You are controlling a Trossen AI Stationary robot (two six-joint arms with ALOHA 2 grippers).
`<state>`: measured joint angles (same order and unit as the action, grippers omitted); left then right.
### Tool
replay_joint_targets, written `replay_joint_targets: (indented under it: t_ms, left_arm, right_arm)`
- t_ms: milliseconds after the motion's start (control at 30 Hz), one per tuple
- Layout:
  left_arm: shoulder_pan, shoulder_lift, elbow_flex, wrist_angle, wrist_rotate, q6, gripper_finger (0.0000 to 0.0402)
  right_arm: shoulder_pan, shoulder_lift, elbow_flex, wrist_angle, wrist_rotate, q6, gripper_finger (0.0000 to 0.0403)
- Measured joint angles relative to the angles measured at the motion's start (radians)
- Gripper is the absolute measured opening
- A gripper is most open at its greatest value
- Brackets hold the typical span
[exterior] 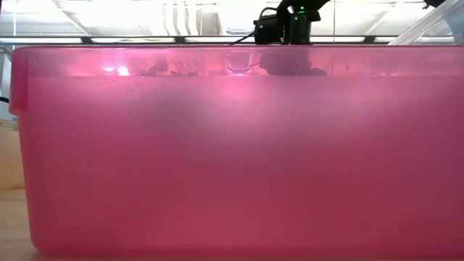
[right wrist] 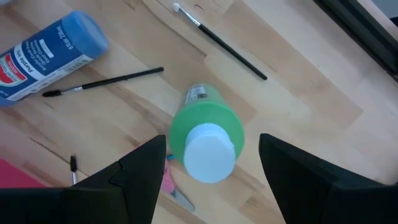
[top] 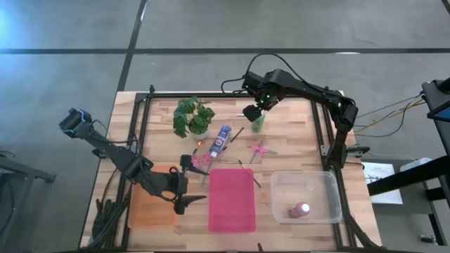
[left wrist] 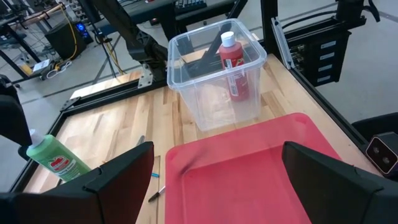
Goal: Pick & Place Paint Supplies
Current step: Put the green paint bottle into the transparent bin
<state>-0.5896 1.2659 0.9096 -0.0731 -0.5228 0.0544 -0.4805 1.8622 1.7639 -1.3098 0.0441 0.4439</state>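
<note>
The wooden surface fills the middle of the high view. On it, lower centre, sits a pink bin, and to its right a clear tub already holding a red paint bottle.

The right gripper hangs with its fingers partly open directly over the green paint bottle, which stands upright at upper centre of the high view, near the back of the surface. Neither finger touches it yet. The bottle looks like light, smooth plastic with a white cap; its round body may slip or tip if squeezed off-centre, so the surest hold is judged to be across the body just below the cap.

The left gripper waits just left of the pink bin at lower left of the high view, its fingers also apart and empty.

A potted plant stands left of the green bottle, well apart. Closer in, a blue-and-white bottle lies on its side, with two thin brushes beside it. Pink scissors lie just below the green bottle in the high view, near enough that a finger coming down could catch them.
</note>
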Motion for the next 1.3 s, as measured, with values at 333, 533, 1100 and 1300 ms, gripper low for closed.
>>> replay_joint_targets:
  t_ms: [333, 533, 1100, 1300]
  left_arm:
    - [0.000, 0.000, 0.001, 0.000, 0.000, 0.000, 0.0361]
    - [0.000, 0.000, 0.001, 0.000, 0.000, 0.000, 0.0361]
    - [0.000, 0.000, 0.001, 0.000, 0.000, 0.000, 0.0361]
    - [0.000, 0.000, 0.001, 0.000, 0.000, 0.000, 0.0361]
  right_arm:
    - [0.000, 0.000, -0.018, 0.015, 0.000, -0.003, 0.0253]
    - [0.000, 0.000, -0.021, 0.017, 0.000, -0.003, 0.0253]
    - [0.000, 0.000, -0.052, 0.063, 0.001, -0.015, 0.0219]
    - [0.000, 0.000, -0.052, 0.048, -0.018, -0.018, 0.0142]
